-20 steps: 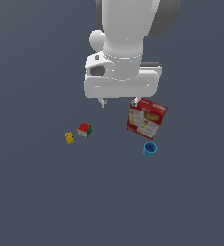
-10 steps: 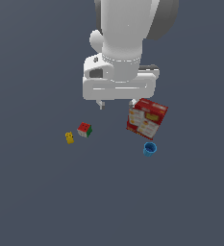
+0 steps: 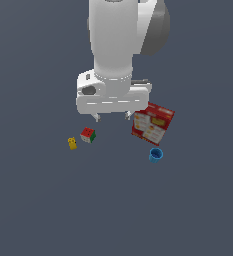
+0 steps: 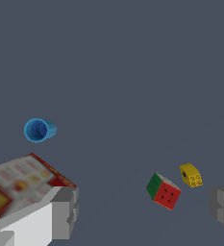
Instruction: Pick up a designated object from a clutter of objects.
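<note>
The tiny yellow figure lies on the grey floor at the exterior view's left, just beside the multicoloured puzzle cube. It also shows in the wrist view, next to the cube. My gripper hangs open and empty above the floor, between the cube and the red printed box. It stands to the exterior view's right of the yellow figure and well apart from it. Both fingers show at the edges of the wrist view, wide apart.
The red printed box lies close to one finger. The small blue cup stands upright below the box in the exterior view, and shows in the wrist view.
The arm has shifted a little toward the exterior view's left. The jaws stay open. No object has moved.
</note>
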